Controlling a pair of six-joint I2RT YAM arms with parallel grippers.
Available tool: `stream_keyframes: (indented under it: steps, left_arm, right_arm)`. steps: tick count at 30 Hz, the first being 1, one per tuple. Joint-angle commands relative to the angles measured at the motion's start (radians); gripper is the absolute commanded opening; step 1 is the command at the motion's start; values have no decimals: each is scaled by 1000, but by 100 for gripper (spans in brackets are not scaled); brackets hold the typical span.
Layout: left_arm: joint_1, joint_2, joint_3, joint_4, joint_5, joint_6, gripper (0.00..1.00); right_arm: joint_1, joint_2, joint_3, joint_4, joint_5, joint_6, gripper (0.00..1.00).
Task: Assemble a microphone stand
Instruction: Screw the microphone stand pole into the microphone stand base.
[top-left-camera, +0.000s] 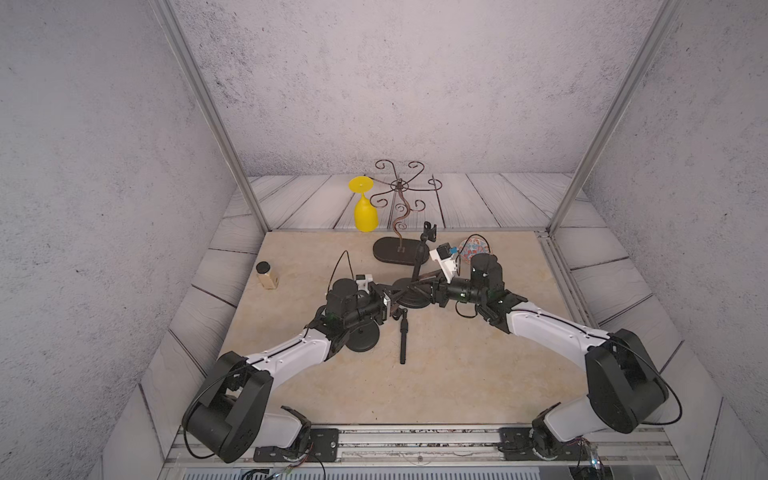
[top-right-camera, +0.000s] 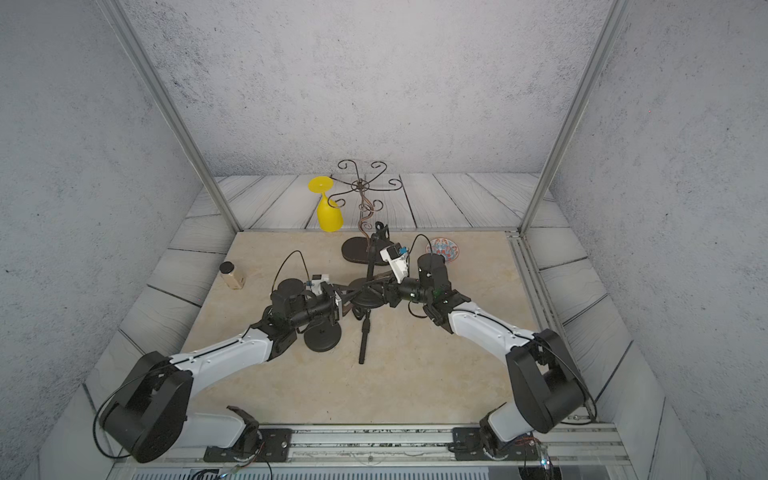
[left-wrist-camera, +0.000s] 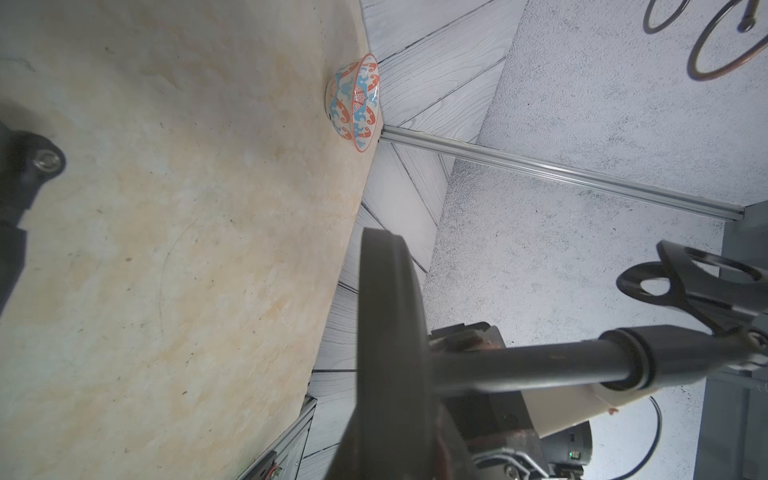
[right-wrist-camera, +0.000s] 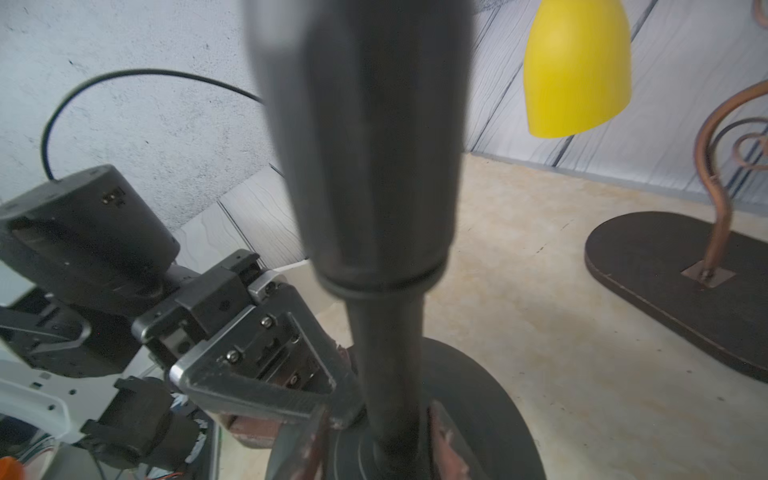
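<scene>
The microphone stand's round black base (top-left-camera: 411, 300) is held up over mid-table in both top views, with its black pole (top-left-camera: 417, 266) rising to a clip (top-left-camera: 429, 232). My left gripper (top-left-camera: 388, 303) is shut on the base's rim; the left wrist view shows the disc (left-wrist-camera: 388, 324) edge-on with the pole (left-wrist-camera: 540, 365) and clip (left-wrist-camera: 698, 286) beyond it. My right gripper (top-left-camera: 433, 291) reaches the foot of the pole from the other side. In the right wrist view its fingers (right-wrist-camera: 451, 444) flank the pole (right-wrist-camera: 386, 353), slightly open, with a small gap on one side.
A second round base (top-left-camera: 365, 338) lies under my left arm and a loose black pole (top-left-camera: 403, 337) lies beside it. Behind stand a scrolled wire rack (top-left-camera: 399, 195) on an oval base (top-left-camera: 392, 252), a yellow goblet (top-left-camera: 365, 212), a patterned bowl (top-left-camera: 478, 246) and a small jar (top-left-camera: 267, 277).
</scene>
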Motion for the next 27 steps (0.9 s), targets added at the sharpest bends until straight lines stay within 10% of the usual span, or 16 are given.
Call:
stream_keyframes:
  steps: [1, 8, 19, 27]
  left_arm:
    - [6, -32, 15, 79, 14, 5, 0]
    - [8, -32, 12, 78, 10, 8, 0]
    - [8, -10, 13, 104, 14, 5, 0]
    - [12, -12, 9, 105, 19, 5, 0]
  right_arm:
    - [-6, 37, 42, 25, -73, -17, 29]
    - [6, 49, 11, 57, 51, 78, 0]
    - [371, 29, 229, -349, 1008, 447, 0]
    - [454, 86, 348, -483, 1132, 550, 8]
